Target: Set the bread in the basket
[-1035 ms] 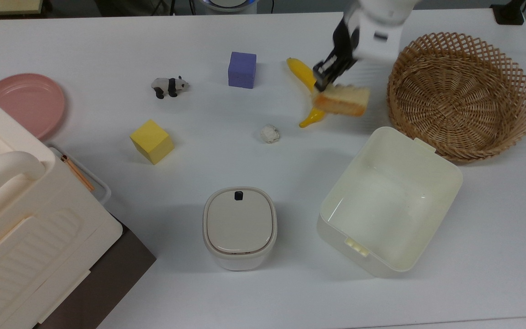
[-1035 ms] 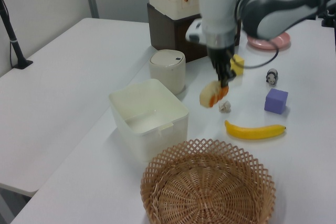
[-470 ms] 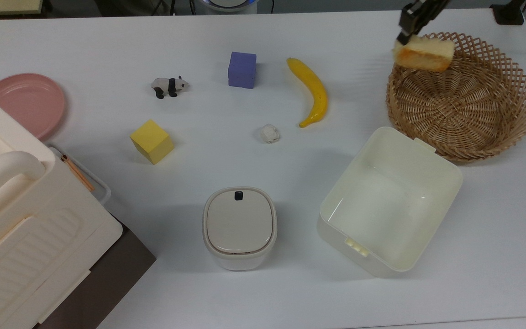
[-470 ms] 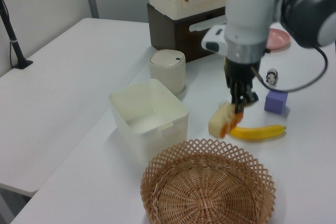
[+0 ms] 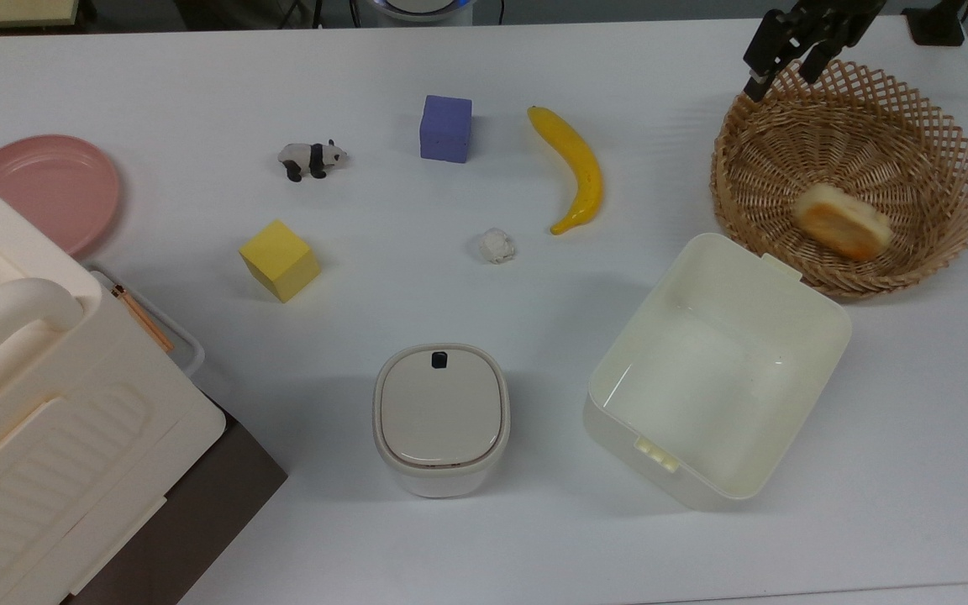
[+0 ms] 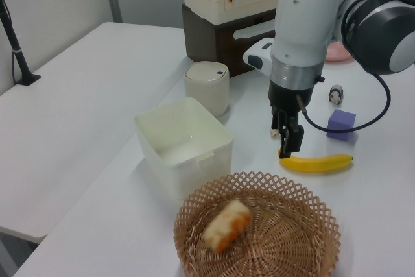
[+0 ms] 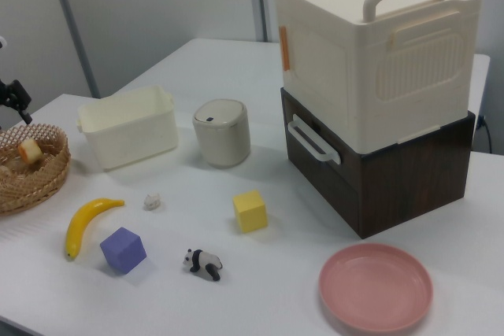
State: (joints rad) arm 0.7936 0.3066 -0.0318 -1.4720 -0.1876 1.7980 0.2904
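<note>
1. The gripper (image 5: 775,69) hangs with its jaws apart and empty above the basket's (image 5: 938,143) rim, on the banana (image 5: 572,166) side.
2. A moment ago it held the bread (image 5: 842,221); now the bread lies inside the basket (so the task looks done).
3. Beyond the basket: one banana, one tub (image 5: 719,370), two cubes, one panda, one plate.

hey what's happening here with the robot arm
The Franka arm has just dropped the toy bread into the wicker basket, where it lies on the woven bottom. The pincer is open and empty, hanging above the basket's rim on the banana side. The bread is in place.
</note>
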